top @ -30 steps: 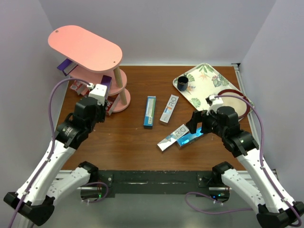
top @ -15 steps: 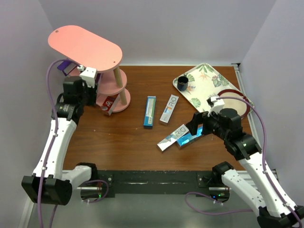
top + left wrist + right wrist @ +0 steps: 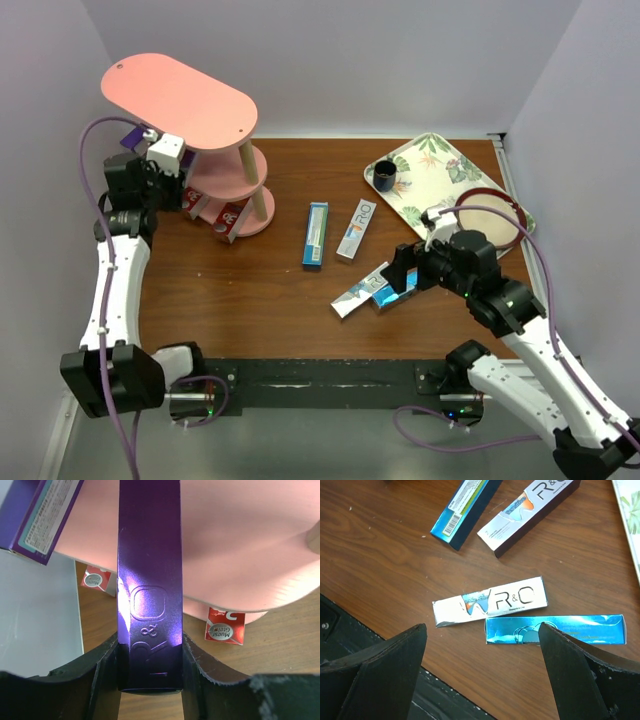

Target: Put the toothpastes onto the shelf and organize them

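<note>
while your left gripper [image 3: 150, 650] clamps a purple carton [image 3: 149, 555] at the shelf's [image 3: 180, 95] left end, with red cartons [image 3: 230, 218] already at its bottom tier, your right gripper [image 3: 481, 630] hangs wide open and empty above four toothpastes [image 3: 316, 233] left mid-table [image 3: 250, 290].

The left end effector [image 3: 150, 650] has swung its purple carton [image 3: 149, 555] left and back beside the shelf [image 3: 180, 95], while the right end effector [image 3: 400, 275] edges left.

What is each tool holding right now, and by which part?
Left tool grips a purple toothpaste carton near one end, pinching its two long sides. Right tool is open, holding nothing.
</note>
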Robot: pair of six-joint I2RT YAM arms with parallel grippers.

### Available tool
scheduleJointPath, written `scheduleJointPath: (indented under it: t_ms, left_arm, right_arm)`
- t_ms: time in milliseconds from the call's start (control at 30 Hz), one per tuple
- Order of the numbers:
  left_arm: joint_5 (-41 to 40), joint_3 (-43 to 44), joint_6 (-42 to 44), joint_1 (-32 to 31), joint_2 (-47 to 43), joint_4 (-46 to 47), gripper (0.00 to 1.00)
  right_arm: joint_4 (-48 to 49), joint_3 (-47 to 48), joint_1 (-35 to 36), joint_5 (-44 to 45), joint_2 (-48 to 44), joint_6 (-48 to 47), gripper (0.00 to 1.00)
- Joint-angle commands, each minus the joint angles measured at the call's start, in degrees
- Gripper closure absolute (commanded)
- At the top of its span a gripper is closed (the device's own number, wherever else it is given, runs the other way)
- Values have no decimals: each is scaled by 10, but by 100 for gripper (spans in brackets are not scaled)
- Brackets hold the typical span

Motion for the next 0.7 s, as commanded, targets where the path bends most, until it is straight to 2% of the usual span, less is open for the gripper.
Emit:
scheduleJointPath:
  t_ms: [0, 200, 333, 667]
  left_arm:
    - [94, -6, 3, 36, 5, 91, 93]
    - [144, -6, 12, 67, 11, 111, 92]
    - [155, -8, 48, 68, 21, 94, 91]
    - [131, 35, 72, 70, 76, 75, 87]
  right_arm:
    - [-11, 16, 16, 16, 2, -13, 1]
    - [7, 3, 18, -3, 16, -13, 2]
    - [10, 1, 17, 11, 23, -17, 2]
    - [10, -6, 17, 27, 24, -20, 2]
